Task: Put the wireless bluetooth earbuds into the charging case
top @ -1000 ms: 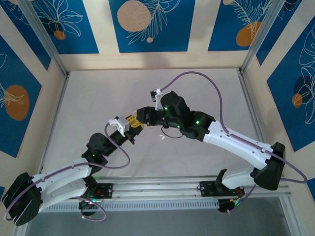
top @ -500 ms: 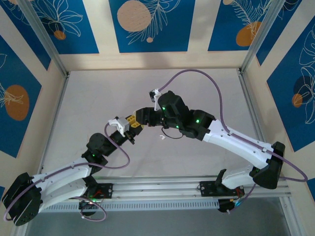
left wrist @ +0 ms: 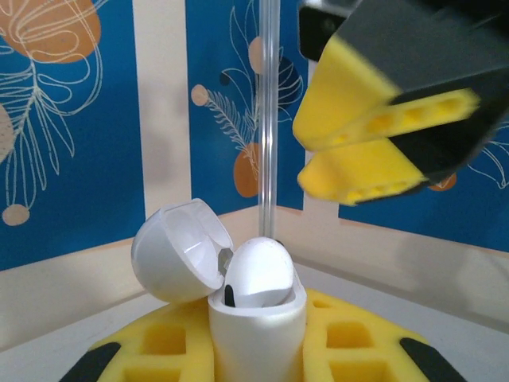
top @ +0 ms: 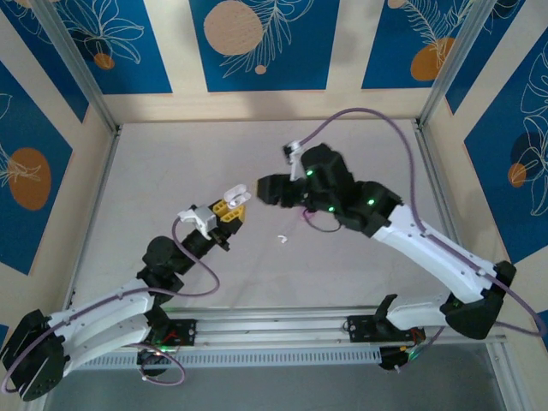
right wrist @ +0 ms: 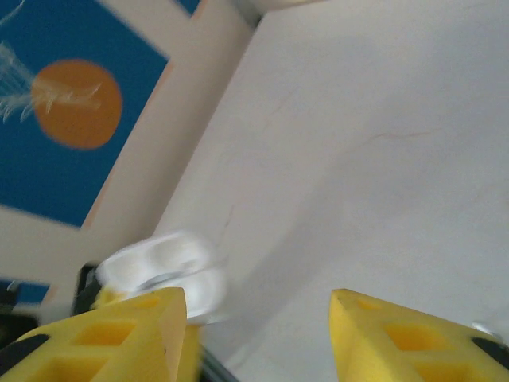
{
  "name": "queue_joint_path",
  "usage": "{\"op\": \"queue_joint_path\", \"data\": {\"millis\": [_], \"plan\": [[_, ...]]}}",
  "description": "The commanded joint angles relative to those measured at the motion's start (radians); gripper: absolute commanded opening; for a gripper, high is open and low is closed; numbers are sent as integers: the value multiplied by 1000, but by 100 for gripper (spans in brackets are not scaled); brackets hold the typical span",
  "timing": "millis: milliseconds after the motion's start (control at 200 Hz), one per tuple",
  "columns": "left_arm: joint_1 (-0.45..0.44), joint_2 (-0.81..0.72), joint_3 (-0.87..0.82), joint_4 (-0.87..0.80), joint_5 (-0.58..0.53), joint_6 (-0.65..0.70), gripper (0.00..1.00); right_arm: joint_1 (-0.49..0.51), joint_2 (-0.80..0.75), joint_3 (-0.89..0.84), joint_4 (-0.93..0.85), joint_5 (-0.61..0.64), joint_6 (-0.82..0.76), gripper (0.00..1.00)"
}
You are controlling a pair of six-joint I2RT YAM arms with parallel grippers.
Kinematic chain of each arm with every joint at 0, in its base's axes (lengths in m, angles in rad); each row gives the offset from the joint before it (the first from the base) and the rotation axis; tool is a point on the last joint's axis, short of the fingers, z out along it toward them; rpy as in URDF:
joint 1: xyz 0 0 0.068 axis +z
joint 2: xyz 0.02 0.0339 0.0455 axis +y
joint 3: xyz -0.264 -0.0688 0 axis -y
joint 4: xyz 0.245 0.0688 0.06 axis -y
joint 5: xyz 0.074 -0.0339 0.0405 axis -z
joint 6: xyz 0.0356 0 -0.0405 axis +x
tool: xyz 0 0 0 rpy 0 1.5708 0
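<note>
ITEM 1, charging case (left wrist: pixel 256 326): white, pebble-shaped, upright, lid (left wrist: pixel 175 253) hinged back to the left. Raised above the table (top: pixel 360 145), clamped low on its body by the left gripper (top: pixel 224 211).

ITEM 2, seated earbud (left wrist: pixel 258 272): white, glossy, lodged in the case mouth, rounded back standing proud of the rim. Judged not fully home. Second well hidden behind it, so cannot tell whether free.

ITEM 3, loose earbud (top: pixel 280 239): tiny, white, flat on the table between the two arms, well apart from the case.

ITEM 4, right gripper (right wrist: pixel 258 318): jaws parted, nothing between them. Hanging just above and beside the case, yellow fingers (left wrist: pixel 382 135) on the side away from the open lid.

HAZARDS, judged from present positions:
- Proud bud: likely to foul the lid on closing, or to tip out with any tilt of the case, for lack of a final press
- Right fingers near the case: a careless pass enough to knock the lid shut, or to twist the case in its clamp
- Low hold on slick plastic: prone to rotation or slip under a downward push from above
- Loose bud: small and glossy on a smooth surface, apt to skid away from closing pads or to be picked at a wrong angle for the well
</note>
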Motion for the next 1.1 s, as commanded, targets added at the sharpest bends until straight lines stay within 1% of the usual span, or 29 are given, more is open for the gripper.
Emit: {"op": "queue_joint_path", "data": {"millis": [0,90,175,245,315,380,500,565,635,825,960,1095], "plan": [[-11,-76,-14,-43,-51,24,13,-154,-20,-89,-122,-110,59,51],[-11,-133,-11,-106,-64,47,13,-246,29,-190,-144,-224,97,50],[-11,-176,-7,-155,-69,62,13,-262,117,-247,-147,-290,81,50],[-10,-201,-6,-177,-75,71,13,-255,212,-254,-170,-281,42,50],[-10,-214,-4,-186,-73,75,13,-245,315,-241,-188,-276,-4,47],[-10,-220,0,-195,-69,78,13,-226,398,-219,-201,-256,-41,46],[-10,-224,2,-203,-62,79,14,-211,523,-179,-213,-250,-48,46],[-10,-226,2,-206,-57,79,14,-205,558,-170,-207,-219,-32,46],[-10,-227,2,-209,-58,77,14,-206,589,-161,-186,-242,-33,46],[-10,-228,1,-212,-59,79,14,-204,639,-137,-162,-250,-44,41],[-10,-222,-1,-207,-59,73,14,-210,661,-134,-139,-260,-42,41],[-10,-214,-1,-201,-55,68,14,-208,688,-127,-133,-247,-47,35]]}}
